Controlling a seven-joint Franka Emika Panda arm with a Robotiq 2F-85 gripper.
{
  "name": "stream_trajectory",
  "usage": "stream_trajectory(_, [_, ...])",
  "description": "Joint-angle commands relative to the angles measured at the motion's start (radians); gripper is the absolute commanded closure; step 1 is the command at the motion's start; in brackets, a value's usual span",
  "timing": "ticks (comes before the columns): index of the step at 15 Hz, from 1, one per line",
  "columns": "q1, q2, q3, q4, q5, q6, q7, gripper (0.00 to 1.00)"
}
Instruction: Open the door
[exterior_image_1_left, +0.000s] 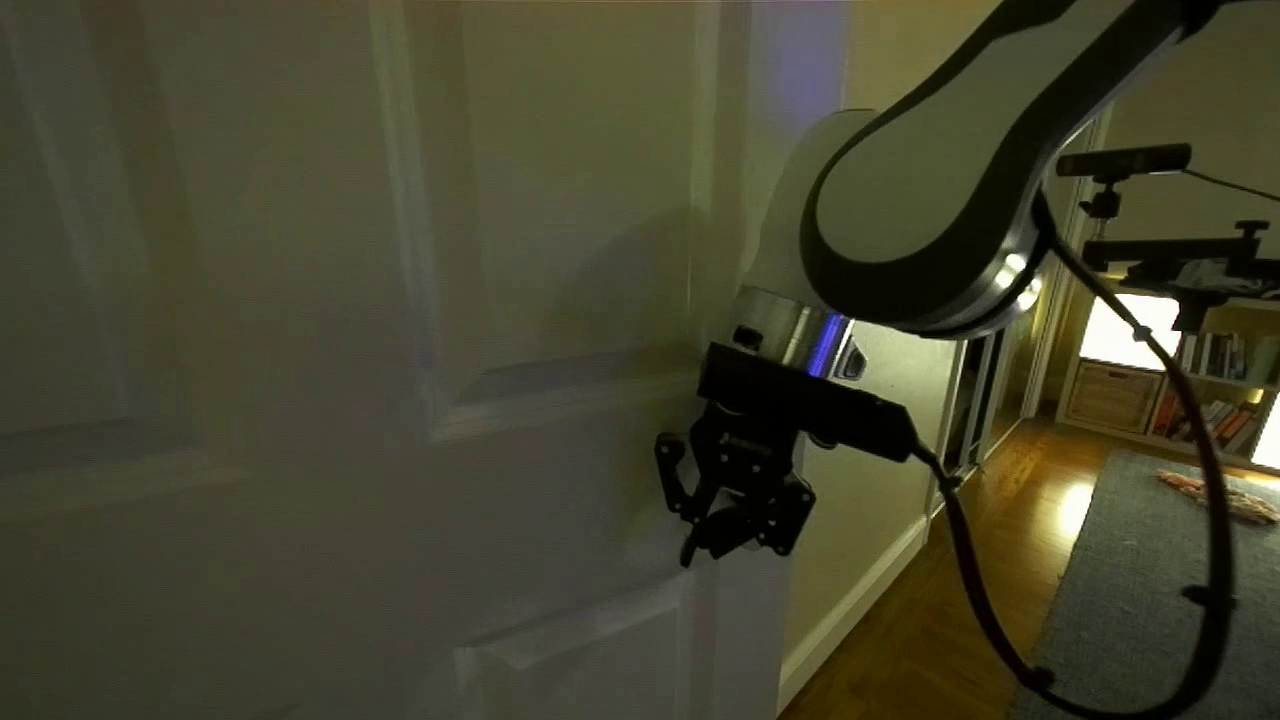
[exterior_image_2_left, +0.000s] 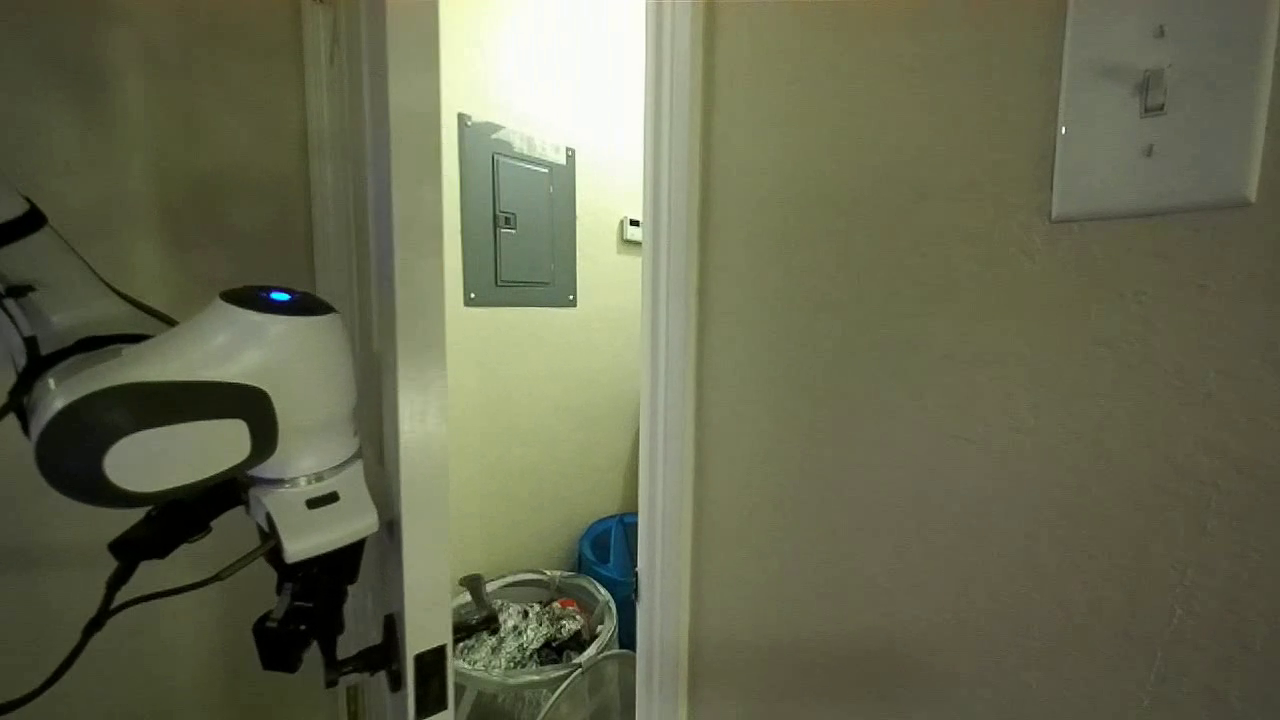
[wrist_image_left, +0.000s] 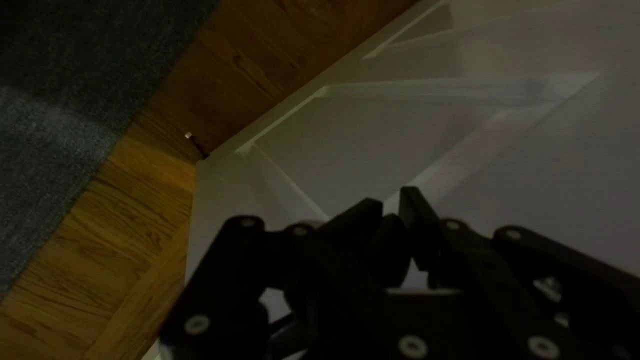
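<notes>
The white panelled door fills much of an exterior view. Its edge shows in an exterior view, standing ajar with a gap to the frame. The wrist view looks down the door's lower panels. The small dark lever handle sticks out near the door's edge. My black gripper is at the handle, pointing down, close to the door face. In the wrist view its fingertips are close together with the dark handle between them. The exact contact is hard to see, dark on dark.
The white door frame stands across the gap. Beyond it are a grey electrical panel, a filled bin and a blue bin. A loose arm cable hangs over the rug. A doorstop is near the door's bottom.
</notes>
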Motion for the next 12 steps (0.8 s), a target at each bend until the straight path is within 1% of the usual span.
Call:
stream_trajectory(1, [-0.032,-0.219,0.056,-0.187,0.086,-0.124,-0.117,0.92])
stream_trajectory(2, [-0.036,-0.25,0.073,-0.206,0.113,-0.159,-0.147,0.89])
stream_trajectory(3, [-0.025,-0.283,0.075,-0.225,0.116,-0.192,-0.162,0.59])
stream_trajectory(4, [-0.021,-0.327,0.075,-0.235,0.119,-0.256,-0.191,0.62])
stream_trajectory(5, [-0.013,-0.364,0.066,-0.244,0.116,-0.309,-0.208,0.62])
stream_trajectory(7, [-0.002,-0.434,0.048,-0.252,0.108,-0.408,-0.241,0.51])
stream_trajectory(8, [0.001,-0.465,0.039,-0.252,0.094,-0.457,-0.256,0.44])
stream_trajectory(12, [0.005,-0.557,0.011,-0.248,0.012,-0.647,-0.308,0.18])
